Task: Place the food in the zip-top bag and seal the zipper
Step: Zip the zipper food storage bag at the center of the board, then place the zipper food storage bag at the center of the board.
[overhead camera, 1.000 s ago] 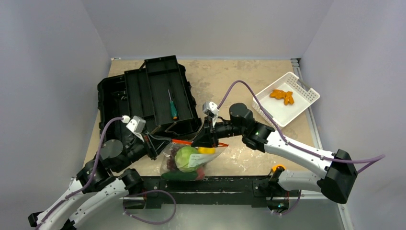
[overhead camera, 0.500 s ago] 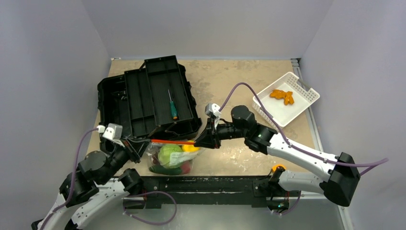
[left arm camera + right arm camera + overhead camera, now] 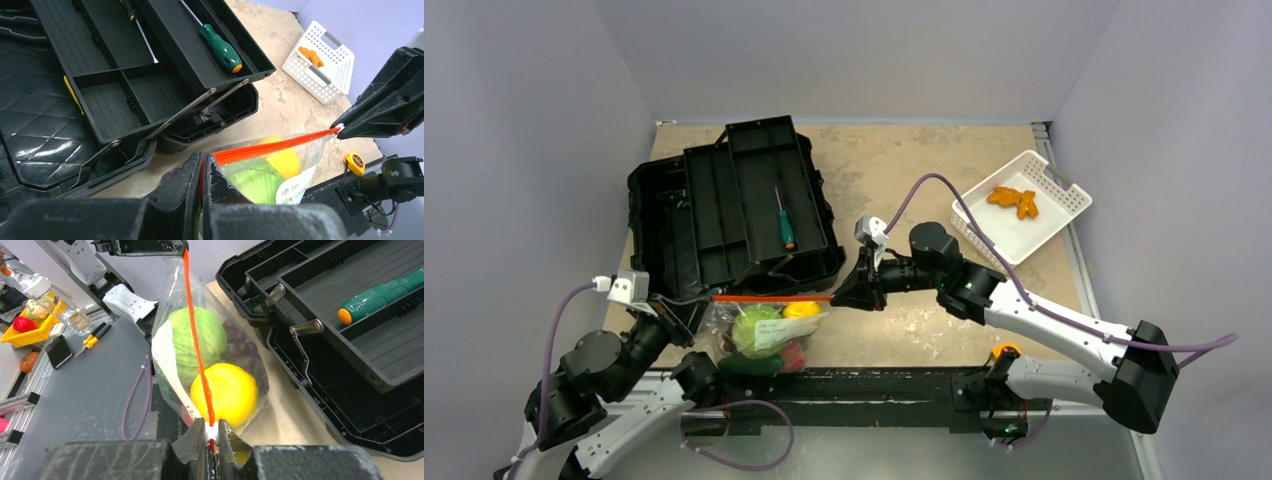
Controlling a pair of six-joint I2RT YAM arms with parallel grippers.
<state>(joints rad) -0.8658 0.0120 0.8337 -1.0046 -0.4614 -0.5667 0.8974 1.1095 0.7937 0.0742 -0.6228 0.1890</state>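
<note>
Zip-top bag (image 3: 769, 340), held up by its mouth just in front of the black toolbox (image 3: 724, 200), near that box's front right corner. It contains the cabbage (image 3: 192, 342), lemon (image 3: 225, 392), grapes (image 3: 240, 347) and other food. Your left jaws are clenched on the left end of the orange-red zipper (image 3: 774, 298); your right jaws pinch its right end. The strip runs taut and straight between them.

An open black toolbox (image 3: 662, 222) lies just beyond the left fingers (image 3: 176, 196), a green-handled screwdriver (image 3: 787, 234) in its tray (image 3: 759, 165); far beyond, to their right, a white slotted basket (image 3: 1027, 232) holds an orange piece (image 3: 1014, 200)
</note>
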